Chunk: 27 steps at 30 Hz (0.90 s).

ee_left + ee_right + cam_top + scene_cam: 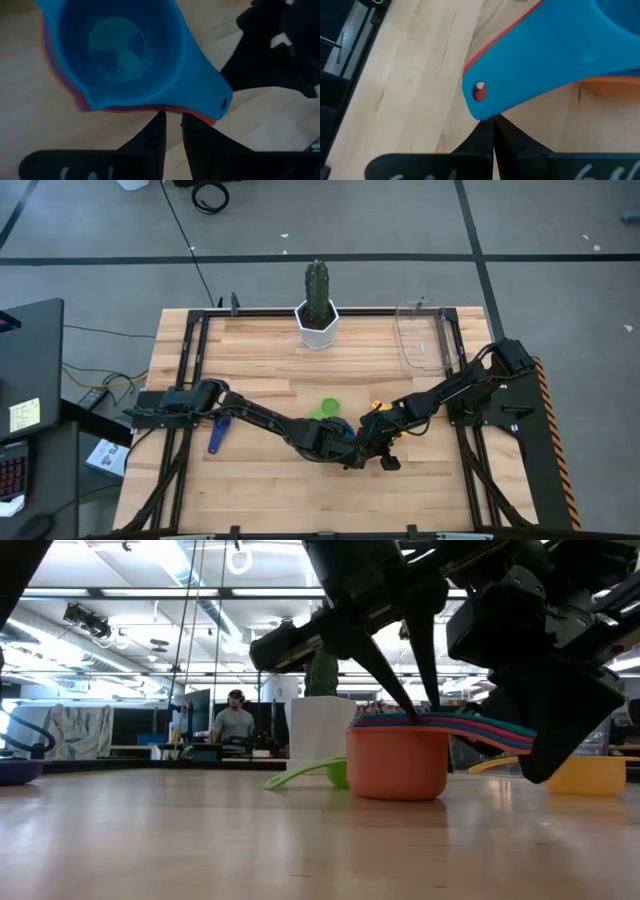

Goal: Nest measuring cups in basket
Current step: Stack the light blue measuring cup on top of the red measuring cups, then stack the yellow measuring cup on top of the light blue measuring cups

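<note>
Hovering just above the nested stack of measuring cups (400,755), the left gripper (172,120) has its fingers a narrow gap apart with nothing between them, their tips at the stack's rim. Right gripper (492,125): fingers pressed together, empty as far as the wrist view shows, sitting just under the stack's blue handle (530,65). Stack: orange cup at the base on the table (260,480), with coloured rims layered inside and a blue cup (120,50) on top; it stands mid-table towards the front edge. Outstanding items: green cup (327,410) loose just beside the arms, purple cup (218,432) further off near the left arm, yellow cup (590,775) beside the stack in the low view. Basket (422,337): at the back right corner, apparently empty, well apart from the stack. Progress judged partial: nesting incomplete, nothing in the basket. Obstacles: both arms crowd over the stack; cactus pot (317,325) stands at the back centre, clear of the basket.
</note>
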{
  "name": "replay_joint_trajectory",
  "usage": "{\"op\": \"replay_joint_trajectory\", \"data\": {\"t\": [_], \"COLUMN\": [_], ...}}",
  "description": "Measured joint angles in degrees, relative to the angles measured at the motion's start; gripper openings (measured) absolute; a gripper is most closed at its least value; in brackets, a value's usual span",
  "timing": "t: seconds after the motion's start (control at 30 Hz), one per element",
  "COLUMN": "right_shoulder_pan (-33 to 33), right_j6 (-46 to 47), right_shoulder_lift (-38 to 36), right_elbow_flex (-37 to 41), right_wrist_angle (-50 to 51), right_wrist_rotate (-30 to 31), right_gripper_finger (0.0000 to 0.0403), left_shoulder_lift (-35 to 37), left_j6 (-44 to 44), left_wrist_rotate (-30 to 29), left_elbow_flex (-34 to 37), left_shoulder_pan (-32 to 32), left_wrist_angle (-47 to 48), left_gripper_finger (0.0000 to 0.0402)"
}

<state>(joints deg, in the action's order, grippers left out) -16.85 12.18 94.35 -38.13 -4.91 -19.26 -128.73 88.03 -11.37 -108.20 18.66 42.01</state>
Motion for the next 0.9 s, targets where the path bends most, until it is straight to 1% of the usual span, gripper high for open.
{"op": "replay_joint_trajectory", "data": {"t": [0.1, 0.23, 0.33, 0.37, 0.43, 0.6, 0.67, 0.73, 0.83, 0.9], "right_shoulder_pan": [0.1, 0.5, 1.1, 1.3, 1.9, 3.0, 3.4, 3.9, 5.0, 5.8], "right_j6": [-1.2, -2.0, -2.6, -3.0, -3.7, -7.6, -8.4, -8.5, -8.4, -8.6], "right_shoulder_lift": [-0.9, -1.3, -1.7, -2.2, -3.9, -12.8, -17.0, -21.6, -27.6, -31.2], "right_elbow_flex": [-0.1, -0.1, -0.1, 0.0, -0.1, -2.4, -3.7, -4.7, -5.8, -5.9], "right_wrist_angle": [3.3, 5.7, 6.9, 7.7, 9.2, 15.5, 17.4, 18.2, 18.9, 21.1], "right_wrist_rotate": [0.4, 1.5, 1.8, 1.9, 2.0, 2.2, 3.2, 4.8, 5.9, 5.9], "right_gripper_finger": [0.0005, 0.0005, 0.0005, 0.0005, 0.0005, 0.0004, 0.0004, 0.0004, 0.0005, 0.0007], "left_shoulder_lift": [0.7, 2.0, 2.9, 3.1, 4.1, 6.1, 7.2, 8.3, 9.1, 9.3], "left_j6": [0.9, 2.5, 4.3, 5.7, 9.4, 19.9, 22.4, 22.8, 20.9, 18.8], "left_wrist_rotate": [-0.6, -0.4, 1.2, 1.3, 1.1, 1.1, 0.6, 0.5, 0.5, 0.5], "left_elbow_flex": [-0.6, -2.7, -4.1, -4.5, -4.6, -4.5, -4.5, -4.5, -4.5, -4.5], "left_shoulder_pan": [1.0, 2.9, 4.7, 5.4, 6.9, 9.8, 10.8, 11.2, 11.2, 11.1], "left_wrist_angle": [1.2, 5.2, 12.5, 14.2, 20.9, 31.8, 32.7, 34.3, 32.8, 31.3], "left_gripper_finger": [0.0066, 0.0066, 0.0066, 0.0066, 0.0066, 0.0066, 0.0066, 0.0066, 0.0066, 0.0066]}}
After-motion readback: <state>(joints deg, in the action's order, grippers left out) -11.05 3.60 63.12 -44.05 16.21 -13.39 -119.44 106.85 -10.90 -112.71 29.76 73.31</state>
